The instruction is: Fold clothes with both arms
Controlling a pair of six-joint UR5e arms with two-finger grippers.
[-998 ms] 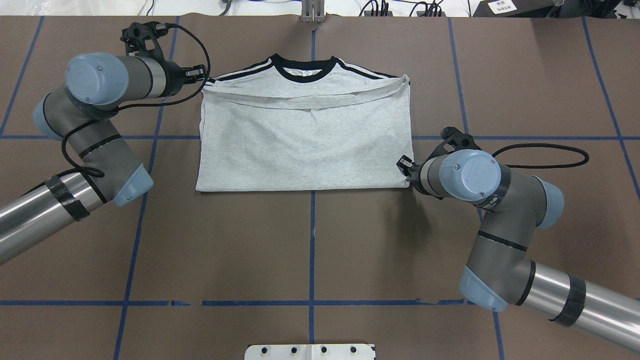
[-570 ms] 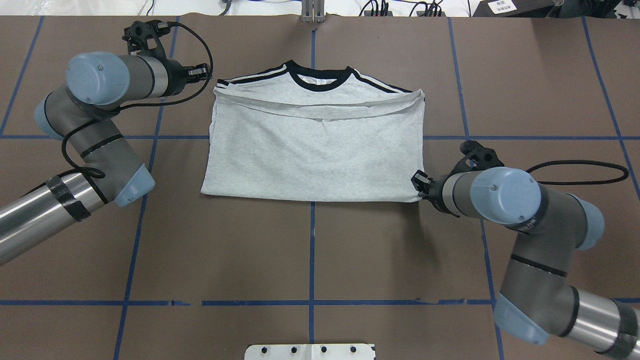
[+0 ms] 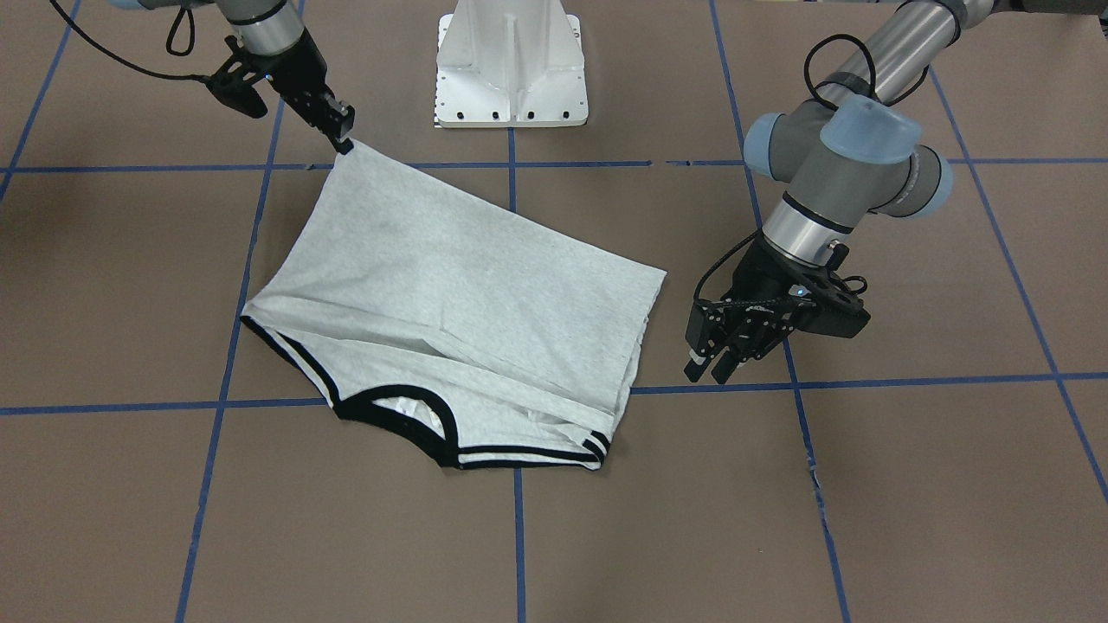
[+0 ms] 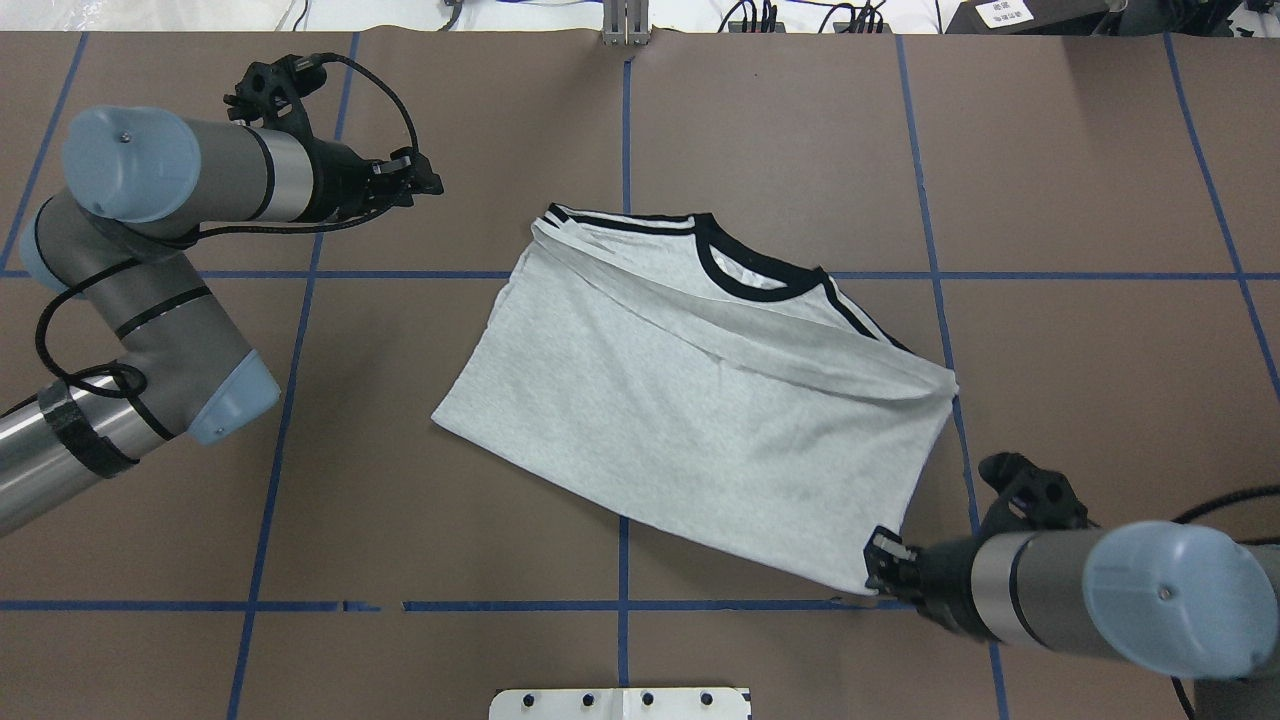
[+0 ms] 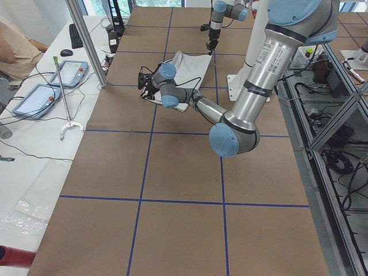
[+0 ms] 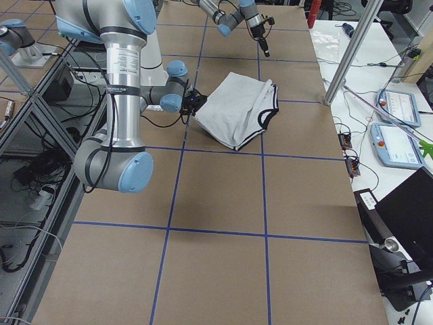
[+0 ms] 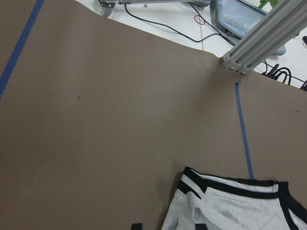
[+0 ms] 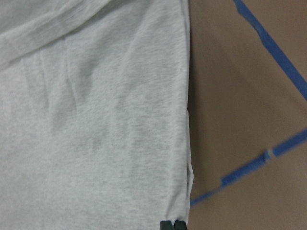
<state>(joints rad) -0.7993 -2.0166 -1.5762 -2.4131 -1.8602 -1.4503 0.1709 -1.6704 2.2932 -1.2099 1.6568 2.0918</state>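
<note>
The light grey T-shirt (image 4: pixel 690 400) lies folded and skewed on the brown table, its black collar (image 4: pixel 745 270) and striped trim at the far edge. Its print is hidden. My right gripper (image 4: pixel 878 570) is shut on the shirt's near right corner; the right wrist view shows its fingertips (image 8: pixel 171 225) pinched on the hem of the shirt (image 8: pixel 96 120). In the front view that gripper (image 3: pixel 344 145) holds the corner of the shirt (image 3: pixel 450 285) low over the table. My left gripper (image 4: pixel 430 182) is open and empty, clear of the shirt. It also shows in the front view (image 3: pixel 708 370).
The white pedestal base (image 3: pixel 511 69) stands at the table's near edge, close to the held corner. Blue tape lines (image 4: pixel 622 480) cross the brown cover. An aluminium post (image 4: pixel 625 25) stands at the far edge. Pendants and cables lie on the side table (image 5: pixel 57 75).
My left gripper has stayed open and empty and moved a little. My right gripper has pulled its corner toward the robot, so the shirt slid right and turned.
</note>
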